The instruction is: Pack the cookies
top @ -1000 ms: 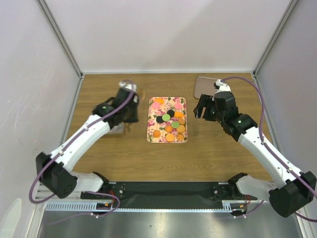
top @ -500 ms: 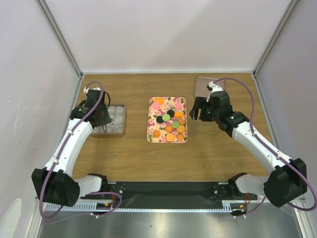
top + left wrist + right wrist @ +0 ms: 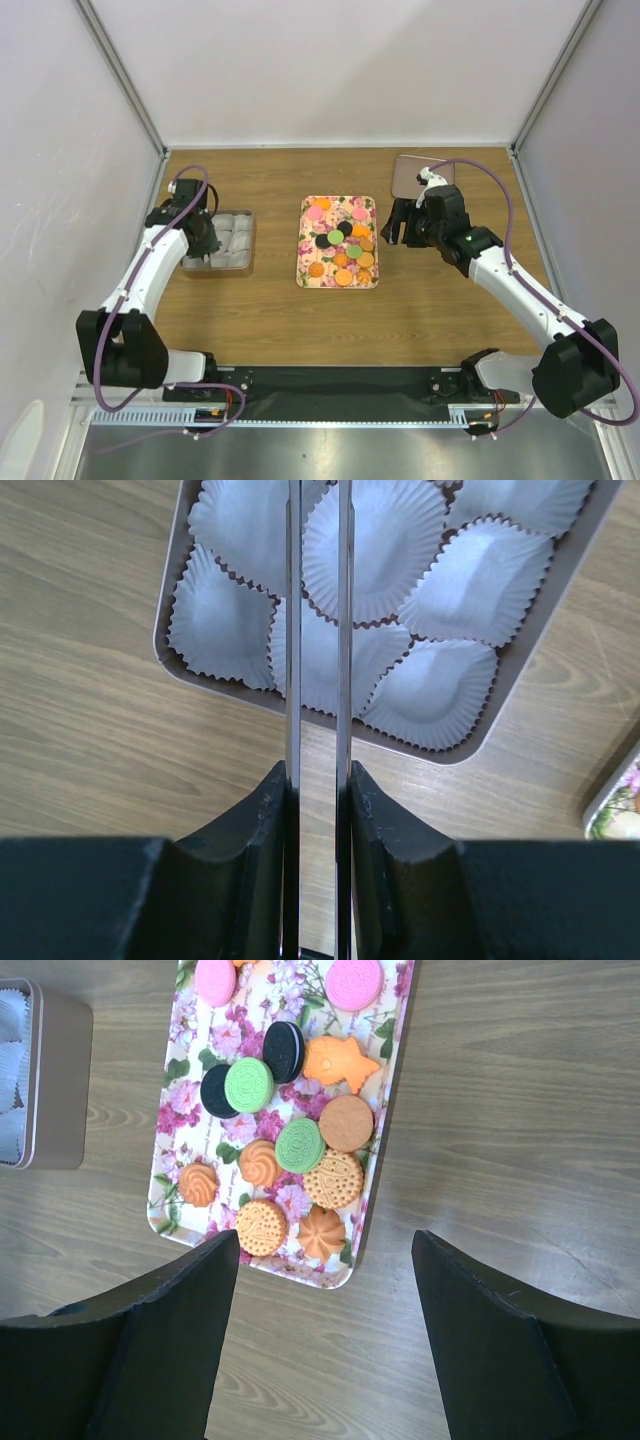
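Observation:
The cookies (image 3: pixel 341 246) are small round discs in orange, green, pink and black, lying on a flowered tray (image 3: pixel 305 277) at the table's centre. They also show in the right wrist view (image 3: pixel 290 1150) on the tray (image 3: pixel 181 1091). My right gripper (image 3: pixel 400 222) is open and empty just right of the tray; its jaws (image 3: pixel 325 1250) stand wide apart over bare wood. My left gripper (image 3: pixel 207 243) sits at the left edge of a grey tin (image 3: pixel 245 262) lined with white paper cups (image 3: pixel 375 550). Its fingers (image 3: pixel 293 630) are nearly together with a cookie between them.
A brownish tin lid (image 3: pixel 412 168) lies at the back right, behind my right gripper. The tin's corner also shows in the right wrist view (image 3: pixel 55 1080). White walls enclose the wooden table on three sides.
My left arm has swung left off the tin, uncovering the paper cups, and now rests at its left edge. My right gripper has shifted slightly left toward the tray.

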